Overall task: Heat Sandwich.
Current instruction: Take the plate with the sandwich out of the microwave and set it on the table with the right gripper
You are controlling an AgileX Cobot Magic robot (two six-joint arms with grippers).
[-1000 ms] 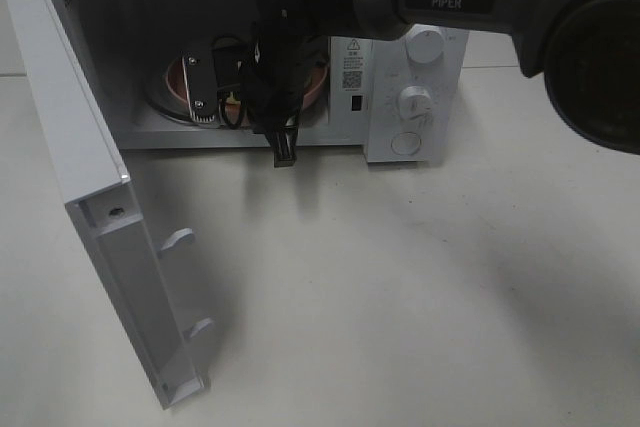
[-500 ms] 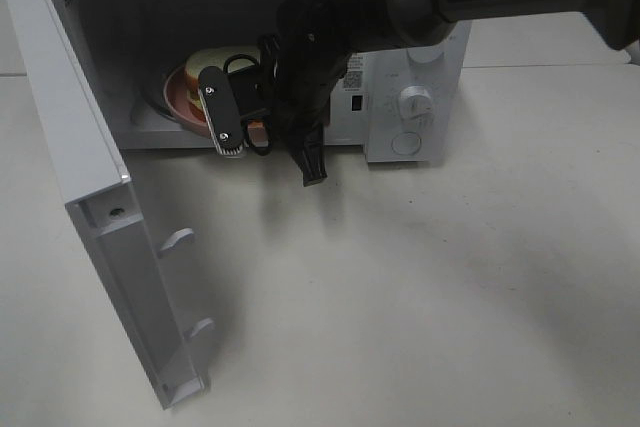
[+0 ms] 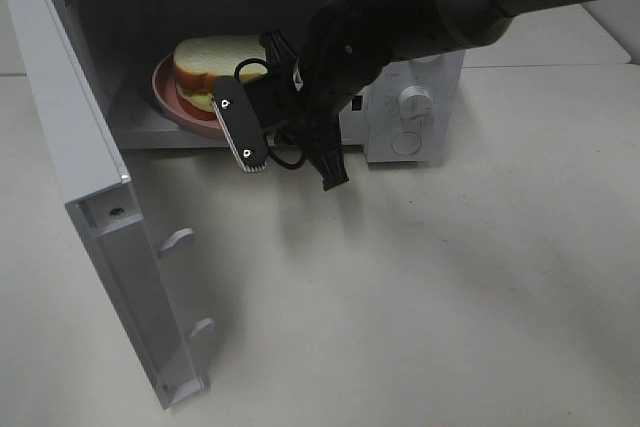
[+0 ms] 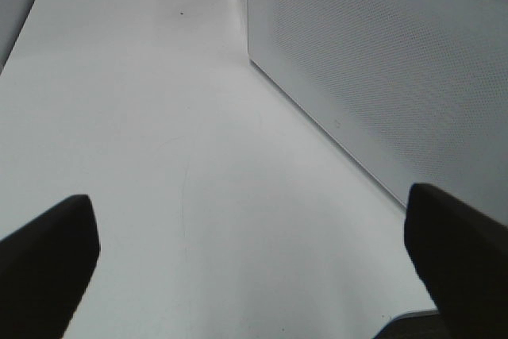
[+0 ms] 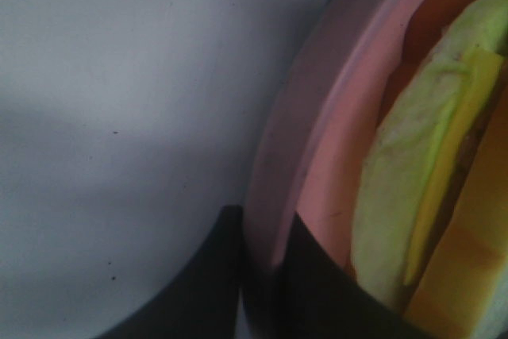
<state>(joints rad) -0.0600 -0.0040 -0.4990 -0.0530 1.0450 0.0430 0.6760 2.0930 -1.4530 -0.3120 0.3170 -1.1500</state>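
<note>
The sandwich [image 3: 210, 62], white bread with green lettuce and yellow filling [image 5: 429, 196], lies on a round pink plate [image 3: 165, 87] inside the open microwave [image 3: 415, 97], near the left front of the cavity. My right gripper [image 3: 255, 147] reaches in from the right and is shut on the plate's near rim [image 5: 317, 117]. In the right wrist view the rim passes between the two dark fingers of the right gripper [image 5: 266, 291]. My left gripper [image 4: 254, 275] is open and empty, low over the table beside the microwave's perforated side wall [image 4: 381, 61].
The microwave door [image 3: 80, 177] stands swung wide open at the left, reaching toward the table's front. The control panel with its knobs [image 3: 412, 102] is right of the cavity. White tabletop [image 3: 420, 287] spreads in front.
My right arm has drawn back toward the front right of the cavity, uncovering the sandwich. The plate now sits further left and nearer the opening. The left gripper has not moved.
</note>
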